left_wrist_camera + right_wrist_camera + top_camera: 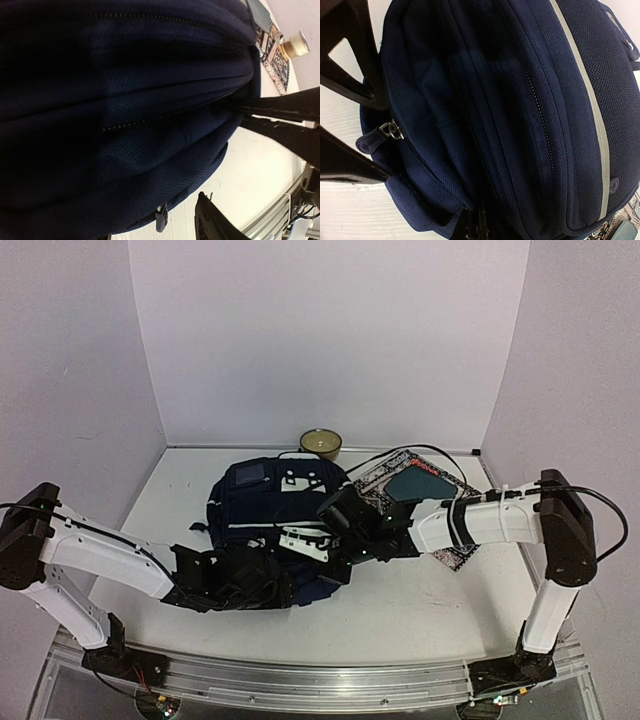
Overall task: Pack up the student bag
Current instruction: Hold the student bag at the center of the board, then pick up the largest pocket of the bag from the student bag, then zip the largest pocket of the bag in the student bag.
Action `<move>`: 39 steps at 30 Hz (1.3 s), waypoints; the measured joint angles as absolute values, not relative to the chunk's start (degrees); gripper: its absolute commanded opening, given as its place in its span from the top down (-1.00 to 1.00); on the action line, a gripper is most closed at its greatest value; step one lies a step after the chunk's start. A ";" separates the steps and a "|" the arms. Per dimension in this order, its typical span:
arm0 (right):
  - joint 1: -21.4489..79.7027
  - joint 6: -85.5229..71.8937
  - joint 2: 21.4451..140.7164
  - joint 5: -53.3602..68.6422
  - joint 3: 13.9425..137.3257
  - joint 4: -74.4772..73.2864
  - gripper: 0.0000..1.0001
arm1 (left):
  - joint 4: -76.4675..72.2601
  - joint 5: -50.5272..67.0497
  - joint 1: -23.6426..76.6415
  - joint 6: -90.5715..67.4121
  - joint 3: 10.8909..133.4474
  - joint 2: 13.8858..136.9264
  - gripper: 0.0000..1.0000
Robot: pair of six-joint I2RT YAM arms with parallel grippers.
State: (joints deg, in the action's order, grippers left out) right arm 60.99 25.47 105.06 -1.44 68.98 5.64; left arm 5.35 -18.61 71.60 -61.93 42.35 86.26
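The student bag [250, 510] is seen lying flat on the white table [420, 610], near its middle, between the 2 arms, with its white patch turned upward. Behind it, close to the back wall, a small tan bowl [321, 444] is placed, and to its right a patterned book [385, 472] with a teal flat item [420, 483] on top is partly covered by the right arm. The right gripper [385, 144] is held against the right side of the bag with its fingers [350, 55] spread wide; a metal zip pull [392, 131] is framed between them, untouched, beside several closed zip lines and the white stripe [590, 100]. The left gripper [210, 580] is pressed in at the bag's near left end, dark against dark fabric. In the left wrist view the frame is almost filled by navy cloth and 2 zip lines; 2 black bands [285, 112] are seen at the right edge, and it cannot be told whether they are straps or fingers, so the spread of the left fingers cannot be told.
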 measured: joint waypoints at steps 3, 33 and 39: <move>60.71 25.47 105.06 -0.71 69.04 5.54 1.00 | 4.94 -18.06 71.42 -61.84 42.36 87.23 0.15; 50.04 24.75 92.14 10.03 57.21 10.35 1.00 | 18.06 -21.91 64.92 -65.64 31.89 66.66 1.00; 50.39 22.29 91.27 11.94 57.21 8.84 0.19 | 19.18 -19.30 64.19 -59.41 32.62 64.90 1.00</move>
